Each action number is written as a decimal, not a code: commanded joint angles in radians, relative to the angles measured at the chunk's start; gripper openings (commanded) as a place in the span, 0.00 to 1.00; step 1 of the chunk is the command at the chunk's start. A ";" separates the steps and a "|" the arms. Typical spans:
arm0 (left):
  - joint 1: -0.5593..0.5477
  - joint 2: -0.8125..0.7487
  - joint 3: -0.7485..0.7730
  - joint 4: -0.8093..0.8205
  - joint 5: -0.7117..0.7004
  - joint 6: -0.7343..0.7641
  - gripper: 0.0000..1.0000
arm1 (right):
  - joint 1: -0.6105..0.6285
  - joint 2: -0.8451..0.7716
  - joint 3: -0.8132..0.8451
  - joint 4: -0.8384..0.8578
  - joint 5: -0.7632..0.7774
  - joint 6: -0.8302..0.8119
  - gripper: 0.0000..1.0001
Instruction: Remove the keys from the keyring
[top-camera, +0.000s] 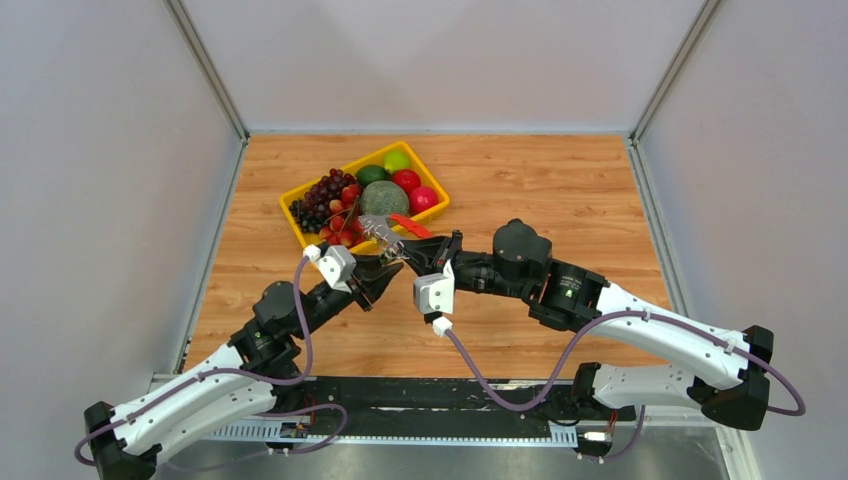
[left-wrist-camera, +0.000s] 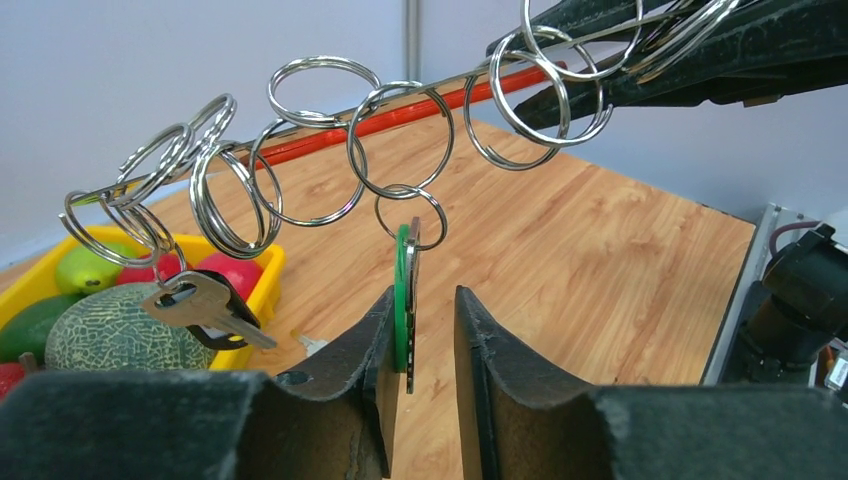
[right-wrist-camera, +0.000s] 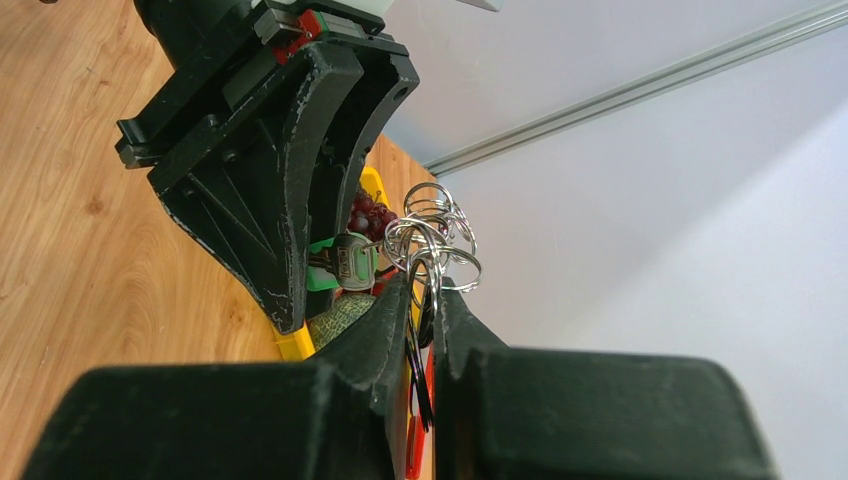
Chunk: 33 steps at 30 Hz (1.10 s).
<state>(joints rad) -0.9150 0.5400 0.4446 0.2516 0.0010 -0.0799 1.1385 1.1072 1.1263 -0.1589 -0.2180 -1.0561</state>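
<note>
Reaching arms: the left arm (top-camera: 200, 392) and the right arm (top-camera: 660, 330) stretch from the near edge of the table (top-camera: 560, 180) and meet over its middle, a little toward the left edge.
Left fingers (left-wrist-camera: 375, 335): partly open, one on each side of a green key (left-wrist-camera: 403, 300). The key's green head lies against one finger. A clear gap parts it from the other, so no squeeze shows.
Green key: hangs edge-on from a small silver ring, its lower end down between the two fingers.
Right fingers (right-wrist-camera: 382, 330): almost closed, pinching one end of the keyring (top-camera: 411, 229) along with a few of the rings.
Keyring: a narrow red bar held in the air, off the table. It runs from the right fingers toward the tray (top-camera: 291, 220) and sits over the table's middle, just at the tray's near side.
Silver rings (left-wrist-camera: 355, 130): many are strung along the red bar, overlapping and tilted at different angles.
Keys (top-camera: 378, 232): they dangle below the rings, clear of the table, between the two sets of fingers. Besides the green one, a black-headed key (left-wrist-camera: 200, 305) hangs at the row's far end, in front of the tray.
Tray: yellow, set askew between the table's middle and its far edge, left of centre.
Fruit: dark grapes (top-camera: 320, 195), a netted melon (top-camera: 384, 198), and red and green pieces fill the tray.
</note>
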 joint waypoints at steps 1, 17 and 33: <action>-0.004 -0.019 0.012 0.044 0.016 0.009 0.30 | 0.002 -0.018 0.026 0.058 0.002 -0.007 0.00; -0.002 0.117 0.384 -0.607 -0.037 -0.143 0.00 | -0.025 -0.011 -0.239 0.148 0.300 0.311 0.00; -0.003 0.471 0.802 -1.182 -0.108 0.177 0.00 | -0.024 -0.154 -0.389 0.184 0.002 0.660 0.52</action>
<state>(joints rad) -0.9150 1.0065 1.1709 -0.8425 -0.0891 -0.0395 1.1179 1.0603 0.7685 -0.0093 -0.1093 -0.5201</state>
